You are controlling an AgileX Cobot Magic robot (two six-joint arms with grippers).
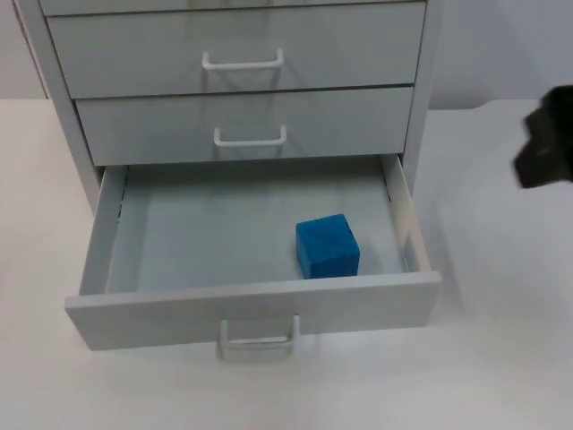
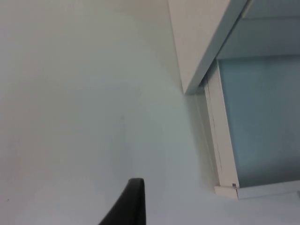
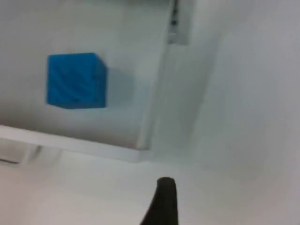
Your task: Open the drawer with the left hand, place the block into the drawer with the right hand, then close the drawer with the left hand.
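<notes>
- Since the blue block [image 1: 328,245] is already sitting on the floor of the open bottom drawer [image 1: 98,260], I'd say the placing step is done and the only thing left is closing it with the left arm.
- Block sits toward the front right of the drawer, just behind the front panel and a bit clear of the right side wall. In the right wrist view the block [image 3: 75,80] rests flat on the drawer floor near that same corner.
- It's basically a cube, so no real long axis to speak of. It's upright on one face and turned slightly, so its sides aren't quite square to the drawer front.
- Right gripper [image 1: 544,139] is off to the right of the cabinet [image 1: 421,107], above the table [image 1: 501,358], well apart from the drawer and carrying nothing that I can see. Can't tell if its fingers are open or closed.
- Left gripper [image 2: 129,206] hangs over bare table just beside the drawer's left side rail [image 2: 220,140]. One fingertip is visible, and the gripper is open.
- Next move, my guess: the left arm needs to get to the front panel or its white handle [image 1: 259,338] and push straight back along the rails. Pushing off-centre could skew the drawer and jam it.
</notes>
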